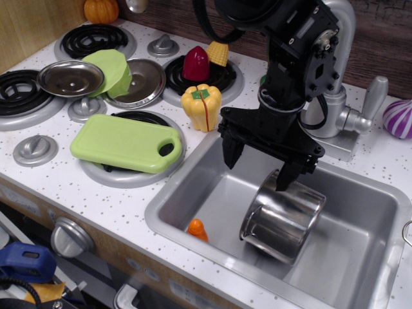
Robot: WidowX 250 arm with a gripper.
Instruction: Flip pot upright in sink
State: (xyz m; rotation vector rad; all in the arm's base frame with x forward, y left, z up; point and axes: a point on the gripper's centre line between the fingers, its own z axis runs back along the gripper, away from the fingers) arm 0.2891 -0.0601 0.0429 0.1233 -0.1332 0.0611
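Steel pot (281, 223) lies tilted on its side in the middle of the sink (360, 270), a small orange toy (197, 229) to its left. Just above, the black gripper (257, 168) hangs spread wide, holding nothing.

green cutting board (125, 143) | yellow pepper (201, 107) | steel lid (71, 78) | faucet (341, 96)

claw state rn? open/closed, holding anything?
Claw: open, fingers spread wide, holding nothing. It hangs above the sink, one fingertip right at the upper edge of the tilted pot; contact cannot be told.
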